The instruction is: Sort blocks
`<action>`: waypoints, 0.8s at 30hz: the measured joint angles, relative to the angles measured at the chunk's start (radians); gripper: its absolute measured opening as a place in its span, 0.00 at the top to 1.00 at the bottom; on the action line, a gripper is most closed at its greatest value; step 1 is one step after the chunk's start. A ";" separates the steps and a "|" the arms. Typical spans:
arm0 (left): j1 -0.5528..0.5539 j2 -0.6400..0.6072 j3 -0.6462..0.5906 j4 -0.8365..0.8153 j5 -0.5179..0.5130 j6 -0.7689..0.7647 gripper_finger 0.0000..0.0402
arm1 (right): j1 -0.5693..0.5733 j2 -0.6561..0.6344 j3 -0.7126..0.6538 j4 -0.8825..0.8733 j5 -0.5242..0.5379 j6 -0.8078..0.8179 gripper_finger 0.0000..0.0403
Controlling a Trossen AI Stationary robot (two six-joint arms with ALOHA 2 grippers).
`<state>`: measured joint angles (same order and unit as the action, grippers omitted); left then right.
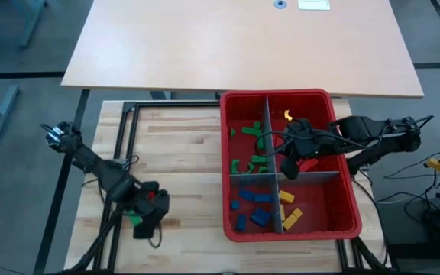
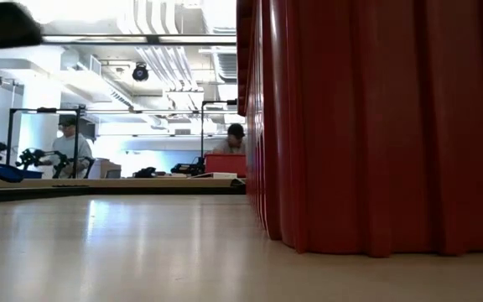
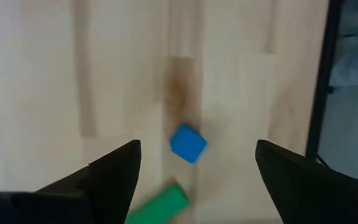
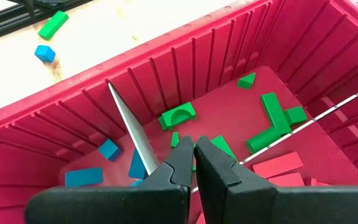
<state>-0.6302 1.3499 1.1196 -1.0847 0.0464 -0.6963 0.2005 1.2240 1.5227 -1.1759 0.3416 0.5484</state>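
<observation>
The bin (image 1: pixel 290 164) sits on the right part of the table (image 1: pixel 182 153), split by dividers (image 1: pixel 312 177) into compartments that hold blocks (image 1: pixel 254 210). The right gripper (image 1: pixel 290 169) hangs inside it, over the middle. The left gripper (image 1: pixel 145 223) is over bare table left of the bin, two loose blocks (image 3: pixel 188 143) lying beneath it.

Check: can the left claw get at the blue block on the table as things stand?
Probably yes. The left claw hangs open over the blue block, which lies on bare wood beside a green block. Nothing stands between them. The right claw is away inside the red bin.
</observation>
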 joint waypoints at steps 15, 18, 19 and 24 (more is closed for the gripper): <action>-0.134 0.033 -0.244 0.245 0.045 -0.069 0.23 | -0.001 0.000 0.000 0.006 0.001 0.012 1.00; -0.133 0.039 -0.290 0.266 0.045 -0.048 0.23 | -0.001 0.000 0.000 0.006 0.001 0.015 1.00; -0.133 0.040 -0.310 0.279 0.045 -0.046 0.23 | -0.001 0.000 0.000 0.007 0.001 0.018 1.00; -0.133 0.040 -0.381 0.398 0.045 -0.041 0.23 | -0.001 0.000 0.000 0.006 0.001 0.030 1.00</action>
<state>-0.7635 1.3895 0.7387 -0.6866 0.0914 -0.7368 0.1997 1.2243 1.5227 -1.1694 0.3428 0.5781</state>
